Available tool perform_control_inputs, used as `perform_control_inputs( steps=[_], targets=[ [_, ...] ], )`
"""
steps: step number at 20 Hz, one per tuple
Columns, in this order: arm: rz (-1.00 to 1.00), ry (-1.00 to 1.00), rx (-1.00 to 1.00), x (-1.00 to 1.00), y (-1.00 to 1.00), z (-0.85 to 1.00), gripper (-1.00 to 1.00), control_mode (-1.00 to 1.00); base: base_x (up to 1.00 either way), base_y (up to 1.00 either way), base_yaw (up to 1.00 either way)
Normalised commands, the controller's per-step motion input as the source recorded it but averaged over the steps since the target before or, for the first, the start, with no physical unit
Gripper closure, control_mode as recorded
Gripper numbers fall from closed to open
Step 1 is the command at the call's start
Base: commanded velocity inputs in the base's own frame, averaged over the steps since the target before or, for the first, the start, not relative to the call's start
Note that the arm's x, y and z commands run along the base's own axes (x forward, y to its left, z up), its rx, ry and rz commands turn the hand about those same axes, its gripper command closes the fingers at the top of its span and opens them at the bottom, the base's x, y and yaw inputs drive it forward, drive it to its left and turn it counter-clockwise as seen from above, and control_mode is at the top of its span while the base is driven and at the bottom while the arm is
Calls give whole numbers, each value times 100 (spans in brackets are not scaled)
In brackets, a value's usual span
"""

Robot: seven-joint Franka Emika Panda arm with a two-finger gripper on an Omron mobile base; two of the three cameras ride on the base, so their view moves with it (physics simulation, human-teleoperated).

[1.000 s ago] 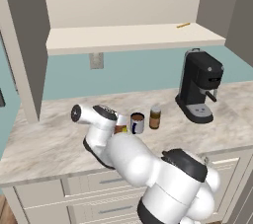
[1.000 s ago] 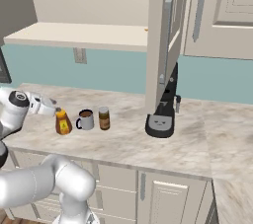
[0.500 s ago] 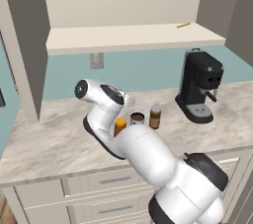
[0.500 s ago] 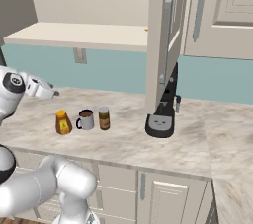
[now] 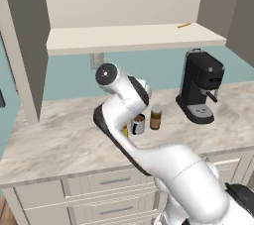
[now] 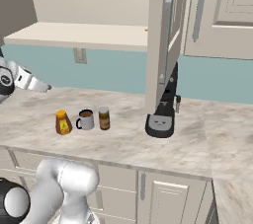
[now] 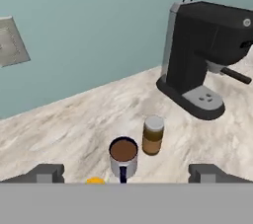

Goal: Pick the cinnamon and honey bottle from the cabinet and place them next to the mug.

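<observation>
The scene is lit softly and evenly, and no glare is seen. No dark shadow is cast under the cabinet (image 5: 129, 38) shelf onto the blue wall. No shadows are seen on the tabletop (image 6: 197, 139) beside the coffee machine (image 6: 162, 114). The cabinet's side panels are left dim. All pictures look a bit soft and grainy. Edges are not bent.

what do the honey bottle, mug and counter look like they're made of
Honey bottle: likely translucent amber plastic, light glowing through it. Mug: probably glazed ceramic, opaque light grey with a smooth wall. Counter: looks like polished marble or a laminate imitation, beige with grey veining.
</observation>
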Motion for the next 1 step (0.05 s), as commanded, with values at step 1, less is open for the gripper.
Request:
perform_control_inputs(
  steps=[1],
  targets=[
    [22,-2,12,-100,-28,13,-100,-100,0,0,0]
  ],
)
